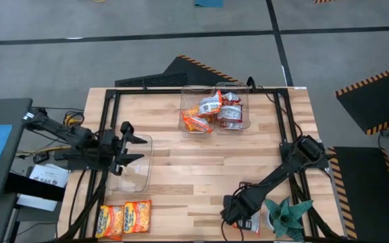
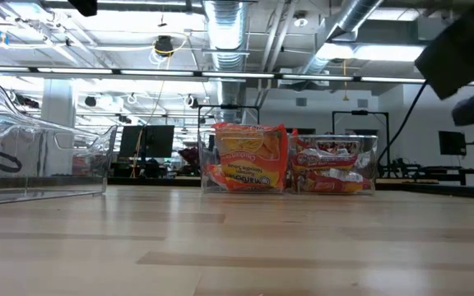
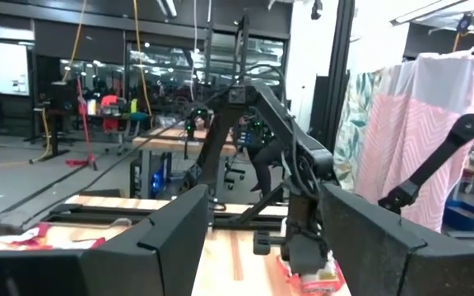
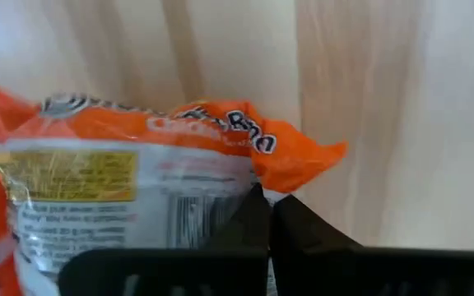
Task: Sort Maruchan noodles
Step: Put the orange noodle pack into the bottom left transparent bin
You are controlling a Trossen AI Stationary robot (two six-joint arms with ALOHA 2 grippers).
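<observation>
Here, right end effector (image 4: 263, 215) pinching orange packet (image 4: 138, 177), barcode showing

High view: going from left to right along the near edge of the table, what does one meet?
Orange noodle packets → right gripper, shut on a packet → teal spiky plant.

Hidden and cropped items on the sorting table.
The orange noodle packet (image 4: 138, 181) is cut off by the right wrist view's edges; from above it is almost wholly covered by the right gripper (image 1: 243, 217). The clear empty bin (image 2: 39, 160) is cropped in the low view.
</observation>
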